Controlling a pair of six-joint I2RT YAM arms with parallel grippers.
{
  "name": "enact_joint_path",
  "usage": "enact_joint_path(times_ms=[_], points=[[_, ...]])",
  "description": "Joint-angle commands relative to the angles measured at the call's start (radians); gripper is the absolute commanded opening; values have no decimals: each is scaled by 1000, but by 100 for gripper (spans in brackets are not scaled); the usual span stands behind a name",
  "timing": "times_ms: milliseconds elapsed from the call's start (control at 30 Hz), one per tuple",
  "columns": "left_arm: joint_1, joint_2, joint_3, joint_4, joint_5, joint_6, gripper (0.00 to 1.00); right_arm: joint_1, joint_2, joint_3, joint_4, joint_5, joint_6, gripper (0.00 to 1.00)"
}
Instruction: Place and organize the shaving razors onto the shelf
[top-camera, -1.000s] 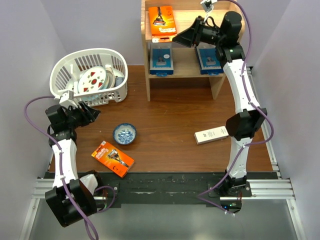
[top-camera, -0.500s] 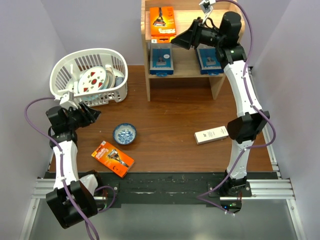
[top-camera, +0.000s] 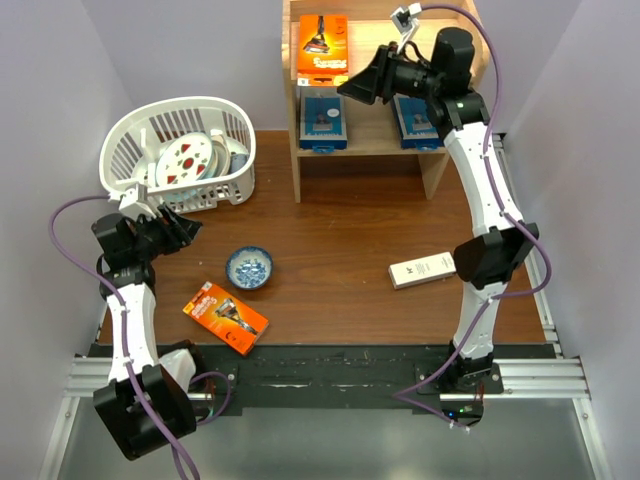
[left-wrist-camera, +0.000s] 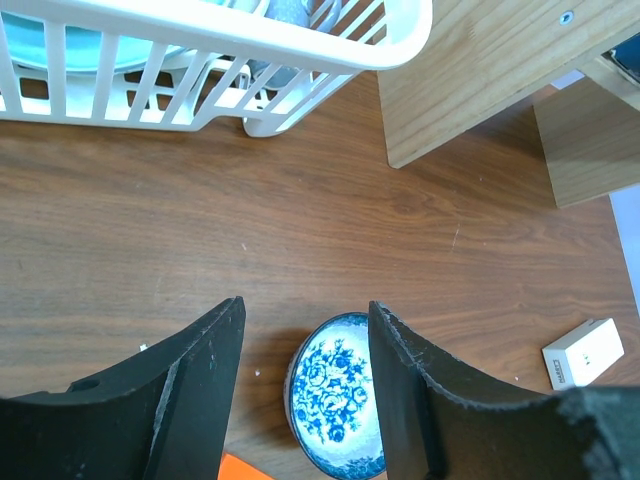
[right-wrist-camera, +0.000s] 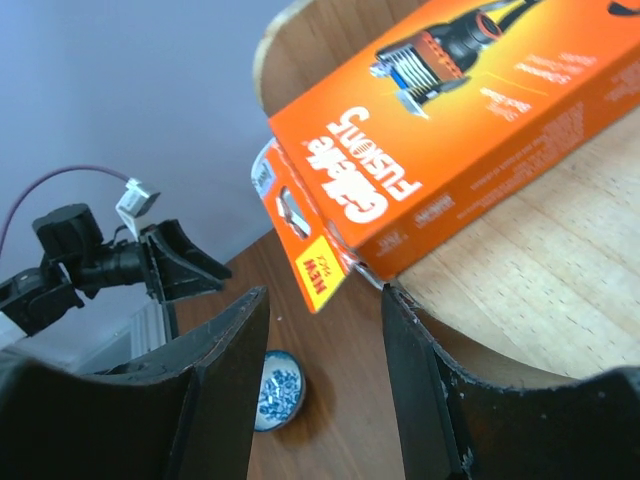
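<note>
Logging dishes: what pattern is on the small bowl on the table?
The bowl has a blue-and-white floral pattern, clearest in the left wrist view.

Top view high, wide; wrist views close; all share bowl (top-camera: 249, 268).

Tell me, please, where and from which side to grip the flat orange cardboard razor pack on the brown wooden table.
Probably across its narrow width at mid-length, straight down from above. The orange cardboard razor pack lies flat and diagonal on the table, so its long edges are the graspable faces; turn the jaws to its slant.
</note>
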Motion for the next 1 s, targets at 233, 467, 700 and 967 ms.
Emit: enact_joint_path(times_ms=[233, 467, 700, 967], points=[[16, -45, -34, 33, 20, -7, 57, 13, -142, -145, -5, -53, -2, 35], [17, -31, -36, 50, 25, -15, 57, 89, -146, -124, 81, -84, 54, 11], [20, -46, -42, 38, 20, -6, 57, 118, -87, -44, 66, -16, 43, 11], [26, -55, -48, 21, 16, 4, 57, 118, -8, 54, 53, 28, 17, 10]])
